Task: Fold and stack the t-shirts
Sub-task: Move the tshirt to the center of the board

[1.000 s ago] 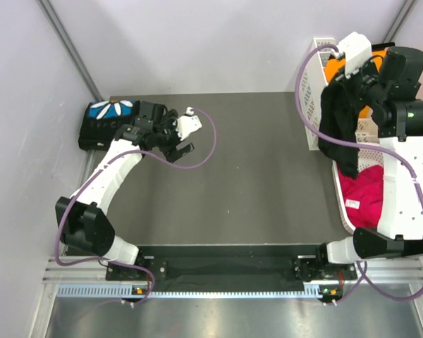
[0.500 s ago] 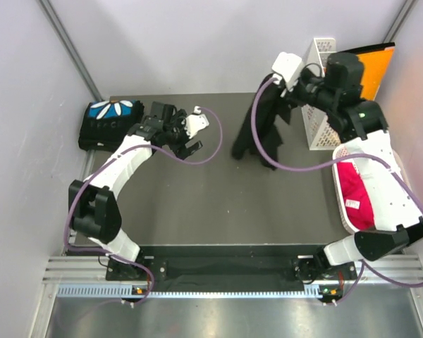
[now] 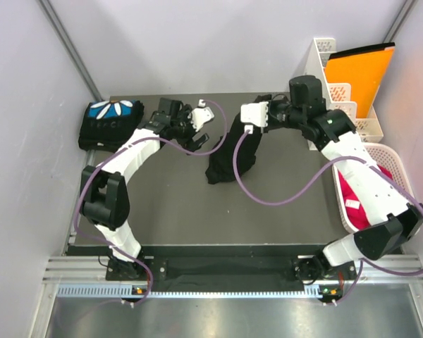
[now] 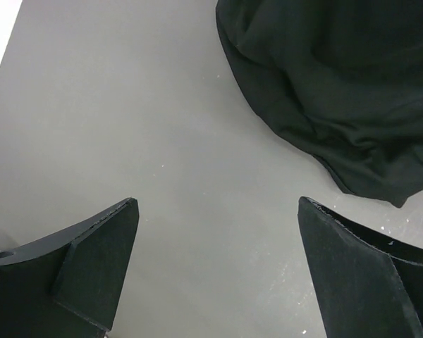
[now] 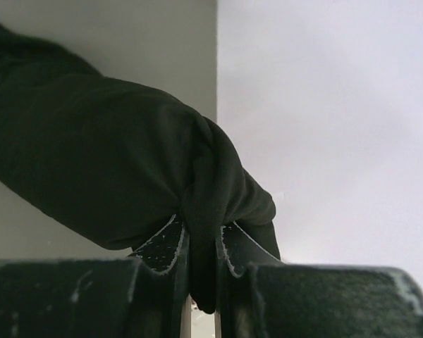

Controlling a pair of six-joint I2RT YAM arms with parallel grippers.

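- T-shirts, seen from the top camera: a folded t-shirt (image 3: pixel 107 121), black with a blue print and white petals, lies at the far left corner of the table (image 3: pixel 268 211). A loose t-shirt (image 3: pixel 231 159), also black, hangs crumpled near the middle of the far half, its lower end on or just above the table; no print shows on it.
- The right gripper (image 3: pixel 249 134) is clenched on the upper end of the loose t-shirt, with the arm reaching leftward from the right side.
- The left gripper (image 3: pixel 195 137) is spread wide and holds nothing. It sits between the two shirts, just beside the loose one and not touching it.
- At the right edge stand a white basket (image 3: pixel 341 204) holding red cloth and a white rack (image 3: pixel 317 63) with an orange folder (image 3: pixel 358 70).
- Left wrist camera: the left gripper (image 4: pixel 217 211) has both dark fingers (image 4: pixel 92 271) far apart over bare grey table (image 4: pixel 127 105). A rumpled edge of the loose t-shirt (image 4: pixel 338 91) fills the upper right corner, clear of both fingertips.
- Right wrist camera: the right gripper (image 5: pixel 201 243) has its fingers (image 5: pixel 166 250) nearly together, pinching a thick fold of the loose t-shirt (image 5: pixel 113 169). The cloth bulges out above them and trails off to the left, against a pale background.
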